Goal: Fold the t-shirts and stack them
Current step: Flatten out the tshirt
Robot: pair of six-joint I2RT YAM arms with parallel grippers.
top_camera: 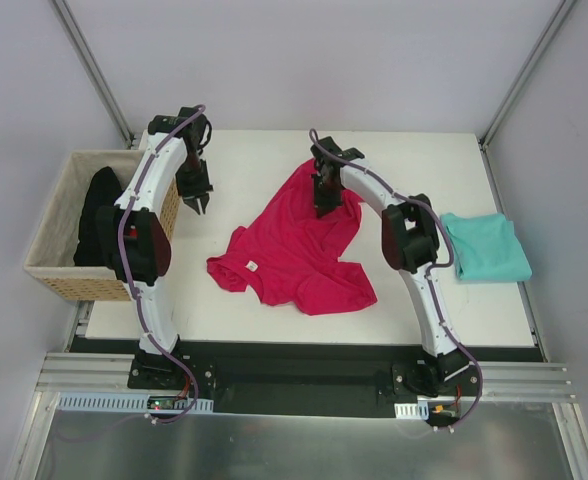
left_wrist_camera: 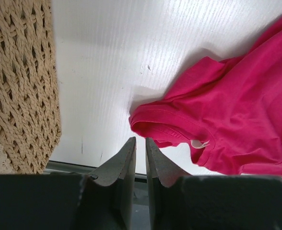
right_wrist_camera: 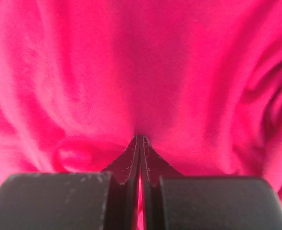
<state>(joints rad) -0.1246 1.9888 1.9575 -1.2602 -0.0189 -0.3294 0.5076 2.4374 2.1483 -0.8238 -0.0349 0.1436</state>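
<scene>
- Since the wicker basket (top_camera: 54, 270) sits far left with something dark piled in it, it's mostly out of the way. The left arm (top_camera: 139, 240) runs right along its wall though, so a wide swing could bump it.
- The left gripper (top_camera: 198, 203) hangs over bare table (top_camera: 244, 160) between the basket and the shirt, jaws only a sliver apart and holding nothing. If it goes for the cloth like that, I reckon it pokes it instead of grabbing. It'd need to open up first.
- The pink t-shirt (top_camera: 294, 250) lies crumpled mid-table, with the white neck label (top_camera: 251, 266) toward the near left.
- The right gripper (top_camera: 324, 205) is clamped tight on the far part of that shirt, with a small pinch of cloth between the tips. My worry is that with folds all round, a pull could catch two layers or slip free, and the shirt would drag in a twist rather than spread flat.
- The teal t-shirt (top_camera: 486, 247) sits folded at the right edge, well apart. Dragging the pink one that way could muss it.
- As for the views, the top camera gives the whole layout but hides the pinch. The right wrist view shows the jaws shut on cloth and nothing else but pink. The left wrist view shows its jaw gap, plus a rolled edge of the shirt and the label up close.
</scene>
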